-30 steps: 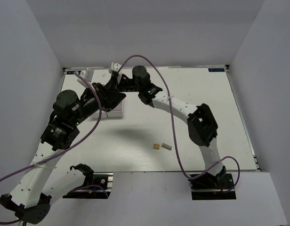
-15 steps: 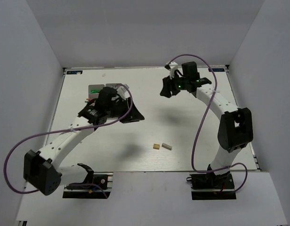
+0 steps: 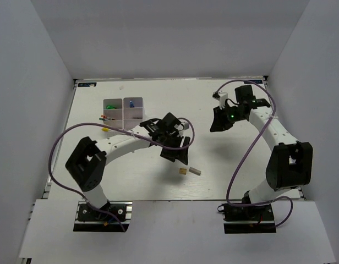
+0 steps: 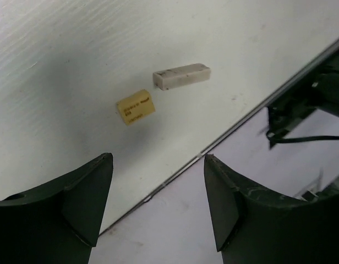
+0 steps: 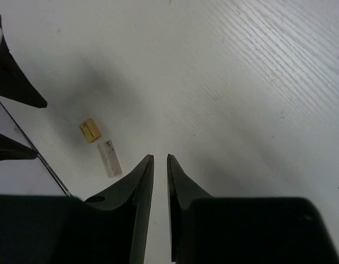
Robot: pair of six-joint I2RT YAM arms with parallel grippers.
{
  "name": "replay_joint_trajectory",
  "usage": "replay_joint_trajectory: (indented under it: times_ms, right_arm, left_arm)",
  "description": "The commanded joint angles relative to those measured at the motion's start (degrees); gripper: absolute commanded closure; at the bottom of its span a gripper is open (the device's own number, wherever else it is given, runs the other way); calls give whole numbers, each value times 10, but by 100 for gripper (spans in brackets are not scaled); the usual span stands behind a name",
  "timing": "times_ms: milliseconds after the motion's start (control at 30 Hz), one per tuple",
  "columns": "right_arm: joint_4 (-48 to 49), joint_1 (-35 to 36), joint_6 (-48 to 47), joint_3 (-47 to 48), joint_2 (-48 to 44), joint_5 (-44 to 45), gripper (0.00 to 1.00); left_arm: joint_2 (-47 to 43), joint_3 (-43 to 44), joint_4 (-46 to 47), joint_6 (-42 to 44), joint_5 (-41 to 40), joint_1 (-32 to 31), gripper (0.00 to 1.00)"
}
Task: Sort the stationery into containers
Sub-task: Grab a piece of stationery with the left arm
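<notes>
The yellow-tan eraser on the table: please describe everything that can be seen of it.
The yellow-tan eraser is a small rectangular block, matte, with faint dark print on its upper face. It lies flat on the white table, towards the near edge. A longer white eraser lies close beside it; a narrow gap seems to part them. The left gripper hangs nearby with open jaws and does not touch it.

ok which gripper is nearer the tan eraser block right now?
Left. The left gripper hangs open right next to the tan eraser block, just up-table of it. The right gripper is well off to the eraser's right, toward the far side of the table.
</notes>
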Motion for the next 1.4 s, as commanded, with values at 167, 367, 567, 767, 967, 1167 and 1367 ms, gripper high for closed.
replay_joint_trajectory:
  times_ms: [167, 367, 567, 767, 967, 1167, 1367]
  right_arm:
    - [-20, -49, -4, -25, -54, -31, 77]
    - [-22, -78, -4, -34, -61, -43, 76]
    - [-22, -93, -2, -38, -62, -56, 76]
    - [-23, -113, -4, -49, -65, -63, 76]
    - [-22, -118, -3, -63, -70, -72, 76]
    - [-23, -118, -17, -78, -78, -76, 66]
    - [-21, -116, -40, -100, -96, -76, 34]
  left_arm:
    - [65, 48, -21, 76, -143, -72, 23]
    - [78, 48, -15, 91, -216, -99, 23]
    - [145, 93, -37, 56, -249, -126, 23]
    - [169, 93, -43, 32, -266, -142, 30]
    - [175, 93, -55, 2, -293, -153, 53]
    - [147, 77, -66, -33, -323, -152, 78]
    - [54, 58, -72, -90, -359, -105, 84]
